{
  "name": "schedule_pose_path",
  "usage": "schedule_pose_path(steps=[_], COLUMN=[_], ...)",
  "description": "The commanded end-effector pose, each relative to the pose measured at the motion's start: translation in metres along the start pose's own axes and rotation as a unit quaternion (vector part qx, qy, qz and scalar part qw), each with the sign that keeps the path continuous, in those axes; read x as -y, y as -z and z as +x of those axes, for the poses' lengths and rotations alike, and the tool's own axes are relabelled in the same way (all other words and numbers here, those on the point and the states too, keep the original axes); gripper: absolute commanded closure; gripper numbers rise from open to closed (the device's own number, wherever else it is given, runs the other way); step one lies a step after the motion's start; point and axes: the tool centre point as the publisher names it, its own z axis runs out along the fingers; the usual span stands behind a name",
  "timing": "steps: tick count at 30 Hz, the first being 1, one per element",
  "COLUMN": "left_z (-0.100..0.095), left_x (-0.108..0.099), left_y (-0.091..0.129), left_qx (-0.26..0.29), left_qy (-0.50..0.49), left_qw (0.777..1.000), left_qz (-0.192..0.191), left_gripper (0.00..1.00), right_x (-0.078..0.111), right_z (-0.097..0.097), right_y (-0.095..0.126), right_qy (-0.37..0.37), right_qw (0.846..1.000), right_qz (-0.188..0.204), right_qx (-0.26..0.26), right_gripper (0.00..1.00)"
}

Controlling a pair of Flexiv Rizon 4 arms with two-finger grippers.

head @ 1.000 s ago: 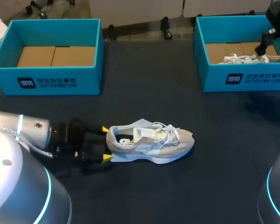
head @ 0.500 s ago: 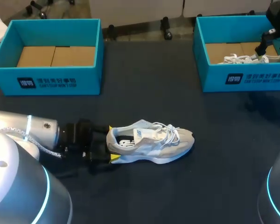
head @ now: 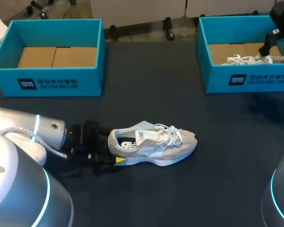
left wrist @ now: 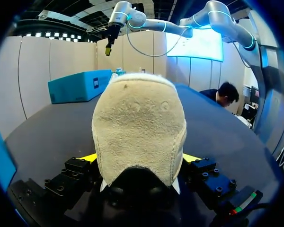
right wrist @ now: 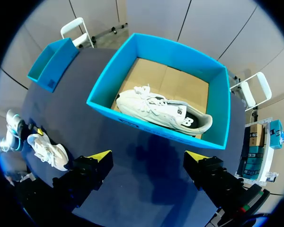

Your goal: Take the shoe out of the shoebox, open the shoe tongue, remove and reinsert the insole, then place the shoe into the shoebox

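A grey and white shoe point(head: 154, 143) lies on its sole in the middle of the dark table, toe to the right. My left gripper point(head: 112, 147) is at its heel, open, one finger on either side. In the left wrist view the suede heel point(left wrist: 139, 127) fills the gap between the yellow fingertips point(left wrist: 87, 157) of the left gripper point(left wrist: 139, 158). My right gripper point(right wrist: 147, 156) hangs open and empty high above the right shoebox point(right wrist: 151, 130), which holds a second white shoe point(right wrist: 163, 112). From the head camera the right gripper point(head: 270, 43) shows at the far right.
An empty teal shoebox point(head: 47, 75) with a cardboard floor stands at the back left. The right shoebox point(head: 246, 78) stands at the back right. Dark table surface lies between the two boxes and in front of the shoe.
My left gripper has slid to the right along the table until the shoe's heel sits between its fingers. The shoe and the right arm have stayed in place.
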Motion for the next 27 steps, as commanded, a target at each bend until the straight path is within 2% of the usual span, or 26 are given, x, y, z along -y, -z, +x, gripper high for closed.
schedule_pose_path(steps=[1, 3, 4, 5, 27], left_z=[-0.0022, -0.0029, -0.0035, -0.0042, -0.0101], left_x=[-0.0009, -0.0008, -0.0008, -0.0007, -0.0035], left_y=[-0.0067, -0.0073, -0.0077, -0.0079, -0.0067], left_qx=[-0.003, -0.004, -0.005, -0.006, -0.009], left_qy=[-0.001, -0.002, -0.003, -0.004, -0.005], left_qw=[1.000, 1.000, 1.000, 1.000, 1.000], left_qz=[-0.006, -0.008, -0.009, -0.012, -0.024], left_gripper=[0.47, 0.76, 0.95, 1.00, 1.00], right_x=[-0.0003, -0.0003, -0.0003, -0.0003, -0.0003], right_z=[0.0004, 0.0004, 0.0004, 0.0004, 0.0004], right_y=[-0.0003, -0.0003, -0.0003, -0.0003, -0.0003], right_qy=[0.000, 0.000, 0.000, 0.000, 0.000], right_qw=[1.000, 1.000, 1.000, 1.000, 1.000], right_qz=[0.000, 0.000, 0.000, 0.000, 0.000], right_qx=[0.001, 0.001, 0.001, 0.001, 0.001], right_gripper=[0.00, 0.00, 0.00, 0.00, 0.00])
